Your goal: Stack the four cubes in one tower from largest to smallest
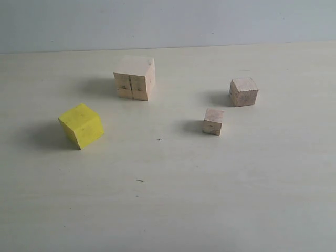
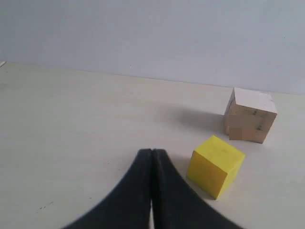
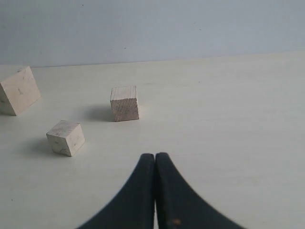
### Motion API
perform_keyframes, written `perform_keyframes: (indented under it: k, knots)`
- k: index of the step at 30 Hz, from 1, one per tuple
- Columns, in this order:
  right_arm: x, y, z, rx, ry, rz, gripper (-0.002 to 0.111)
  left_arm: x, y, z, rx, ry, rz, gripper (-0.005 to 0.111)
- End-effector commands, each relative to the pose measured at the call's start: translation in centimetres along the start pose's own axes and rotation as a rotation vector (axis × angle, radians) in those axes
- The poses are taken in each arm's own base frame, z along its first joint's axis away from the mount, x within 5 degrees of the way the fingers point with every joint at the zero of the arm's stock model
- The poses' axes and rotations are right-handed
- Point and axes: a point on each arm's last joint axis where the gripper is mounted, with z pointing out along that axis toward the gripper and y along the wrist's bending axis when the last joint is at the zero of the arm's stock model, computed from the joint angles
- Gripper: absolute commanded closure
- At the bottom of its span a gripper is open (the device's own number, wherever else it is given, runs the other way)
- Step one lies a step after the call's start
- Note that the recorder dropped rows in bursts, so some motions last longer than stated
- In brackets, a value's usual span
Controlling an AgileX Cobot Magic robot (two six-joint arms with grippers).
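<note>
Exterior view, starting nearest the camera: a pale table (image 1: 220, 210) fills the foreground, and the first thing on it is the yellow cube (image 1: 80, 126), on the left, turned so that one corner points toward the camera. Slightly farther back and right of centre sits the small wood cube (image 1: 213, 122). The medium wood cube (image 1: 243, 92) is near it, behind and to its right, and the two do not touch. Farthest back, left of centre, stands the large wood cube (image 1: 135, 77), with a dark crack line running down its front face. It is well apart from the yellow cube and from the two smaller ones. All four rest singly on the table, none touching or stacked. Behind them rises a plain grey-blue wall (image 1: 168, 21). Left wrist view shows the left gripper (image 2: 152, 153) with its black fingers pressed together on nothing, the yellow cube just beyond the tips and the large wood cube farther off. Right wrist view shows the right gripper (image 3: 155, 156) likewise closed tight and empty, with the small wood cube and medium wood cube ahead of it.
</note>
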Motion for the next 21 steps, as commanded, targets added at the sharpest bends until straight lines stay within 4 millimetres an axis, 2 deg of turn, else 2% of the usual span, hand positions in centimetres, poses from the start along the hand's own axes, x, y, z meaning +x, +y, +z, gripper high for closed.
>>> perform_keyframes:
  k: [1,12,21]
  knots:
    - [0.0,0.0,0.0,0.002,-0.013,0.001,0.108,-1.3,-0.2,-0.1,0.002,-0.014,-0.003,0.107]
    - [0.0,0.0,0.0,0.002,-0.013,0.001,0.108,-3.5,-0.6,0.3,0.02,-0.001,0.004,0.107]
    - [0.0,0.0,0.0,0.002,-0.013,0.001,0.108,-7.1,-1.4,0.9,0.05,-0.005,0.01,0.107]
